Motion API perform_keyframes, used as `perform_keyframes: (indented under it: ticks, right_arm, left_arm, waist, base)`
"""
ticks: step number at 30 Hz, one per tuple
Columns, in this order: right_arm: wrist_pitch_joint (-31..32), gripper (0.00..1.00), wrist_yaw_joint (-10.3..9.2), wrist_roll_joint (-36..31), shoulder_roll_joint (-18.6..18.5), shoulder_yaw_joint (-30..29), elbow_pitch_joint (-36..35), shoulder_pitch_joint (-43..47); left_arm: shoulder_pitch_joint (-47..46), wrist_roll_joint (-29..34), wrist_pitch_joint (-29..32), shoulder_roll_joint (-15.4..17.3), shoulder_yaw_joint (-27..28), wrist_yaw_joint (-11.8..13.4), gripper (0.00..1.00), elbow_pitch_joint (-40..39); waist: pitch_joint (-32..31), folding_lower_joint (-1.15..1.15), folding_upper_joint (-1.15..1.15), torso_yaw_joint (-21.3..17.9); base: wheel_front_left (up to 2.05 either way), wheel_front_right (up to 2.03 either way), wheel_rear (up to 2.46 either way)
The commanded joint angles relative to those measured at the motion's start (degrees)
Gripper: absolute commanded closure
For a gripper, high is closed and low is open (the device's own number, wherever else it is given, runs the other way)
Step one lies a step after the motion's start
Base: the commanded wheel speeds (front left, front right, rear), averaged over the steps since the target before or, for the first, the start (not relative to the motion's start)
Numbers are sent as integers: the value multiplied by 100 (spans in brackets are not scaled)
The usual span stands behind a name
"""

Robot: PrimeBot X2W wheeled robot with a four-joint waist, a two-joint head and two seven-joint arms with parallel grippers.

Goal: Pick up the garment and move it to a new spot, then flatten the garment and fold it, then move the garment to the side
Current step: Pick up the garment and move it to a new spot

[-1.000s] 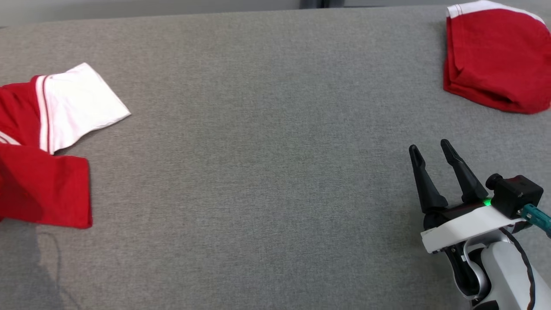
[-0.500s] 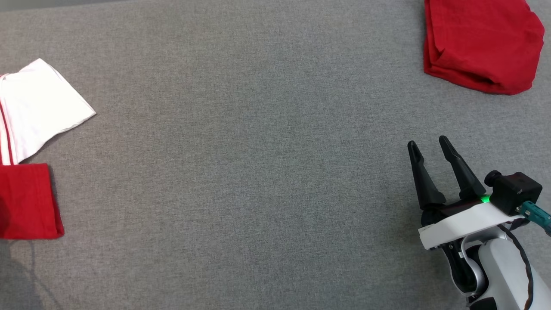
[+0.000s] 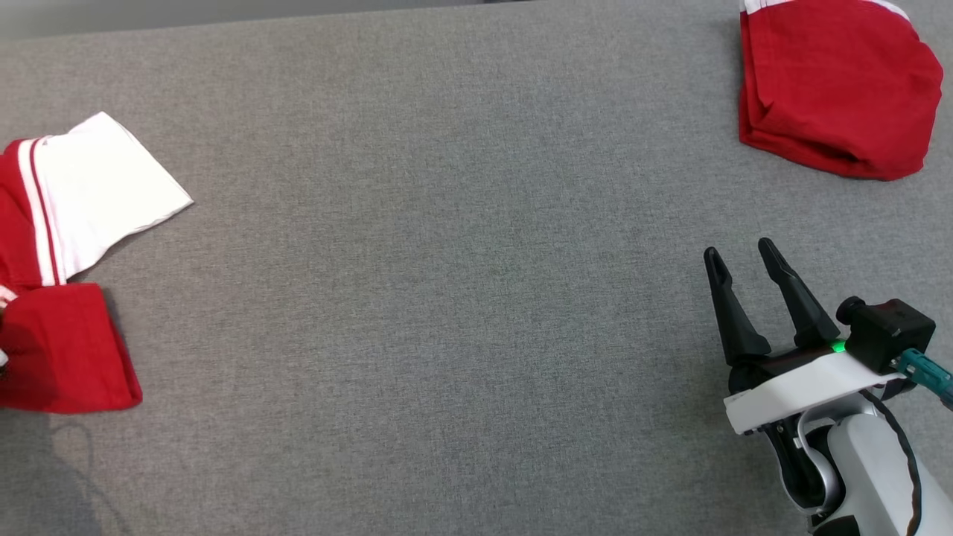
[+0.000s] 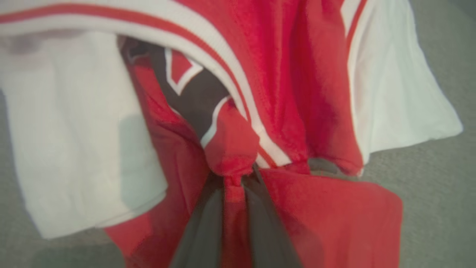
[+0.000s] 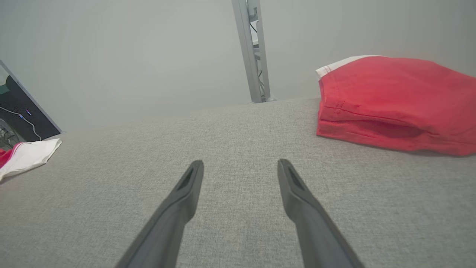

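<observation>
1. Currently, the left wrist view gives the close detail: the left gripper [image 4: 238, 180] is clenched on a bunched pinch of the garment [image 4: 308, 85], with red fabric pressed between its two dark fingers [image 4: 200, 230].
2. The head view gives the layout. The garment [image 3: 67, 246] lies on the table [image 3: 461, 298] at the far left, partly cut off by the frame. The right gripper [image 3: 740, 249] sits at the lower right, well apart from it.
3. The right wrist view adds the right gripper [image 5: 241, 163], its jaws spread wide with nothing between them. It also adds a metal post [image 5: 253, 52] beyond the table's far edge.
4. Garment appearance: red body, white sleeves, red-and-white striped trim, and a dark patch inside the opening. It is crumpled, not flat.
5. Materials: the garment is a fine, soft knit, and the table covering is a coarse grey weave. A folded red cloth [image 3: 834, 82] with a white edge lies at the far right, rounded along one side.
</observation>
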Motion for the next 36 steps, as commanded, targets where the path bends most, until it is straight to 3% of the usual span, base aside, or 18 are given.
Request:
perform_keyframes:
  ticks: [1, 10, 22, 36]
  right_arm:
    - [-51, 0, 2, -14, -21, -3, 24, 37]
    - [-51, 0, 2, -11, 16, 15, 80, 127]
    - [-46, 0, 2, 40, 161, 74, 222, 298]
    - [-42, 0, 2, 53, 222, 67, 226, 325]
  left_arm:
    - [70, 38, 0, -115, -99, -49, 100, -26]
    - [-83, 154, -202, 61, -496, -91, 100, -885]
    - [202, -238, 349, -21, -871, -92, 100, -2560]
    - [52, -428, 1096, -485, -1781, -93, 100, -4810]
  waist:
    - [-70, 0, 0, 38]
    - [-496, 0, 0, 182]
    - [-1143, 0, 0, 78]
    - [-1378, 0, 0, -353]
  base:
    - [0, 0, 0]
    - [0, 0, 0]
    - [0, 0, 0]
    - [0, 0, 0]
